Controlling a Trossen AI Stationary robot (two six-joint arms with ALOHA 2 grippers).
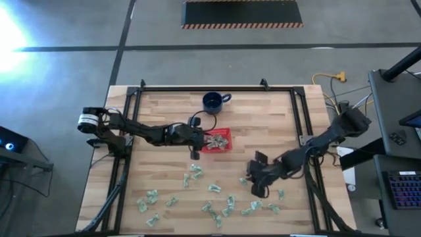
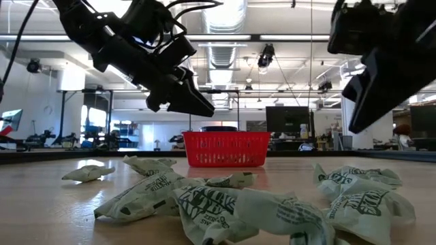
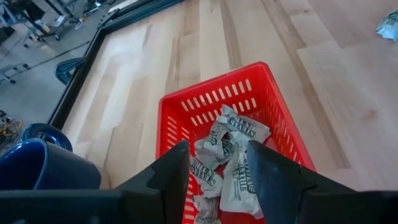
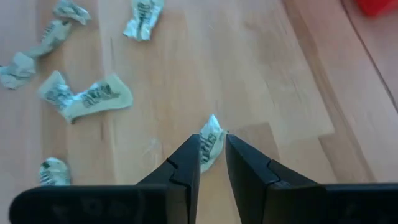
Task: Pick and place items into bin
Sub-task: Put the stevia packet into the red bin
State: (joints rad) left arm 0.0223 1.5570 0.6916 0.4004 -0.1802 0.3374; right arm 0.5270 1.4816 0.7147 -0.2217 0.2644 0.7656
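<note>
The red bin stands mid-table with several pale green-and-white wrappers lying in it. My left gripper hovers open just above the bin's left part, touching nothing. Several more wrappers lie scattered on the near half of the wooden table. My right gripper is down at the table, right of centre, its fingers close together just above one small wrapper. My right gripper has the small wrapper just beyond its two fingertips, not yet pinched. The fingers slant down at it from the table's right. The wrapper still lies on the tabletop.
A dark blue mug stands just beyond the bin toward the far edge. A black frame runs around the tabletop. Bare wood shows between the bin and the scattered wrappers.
</note>
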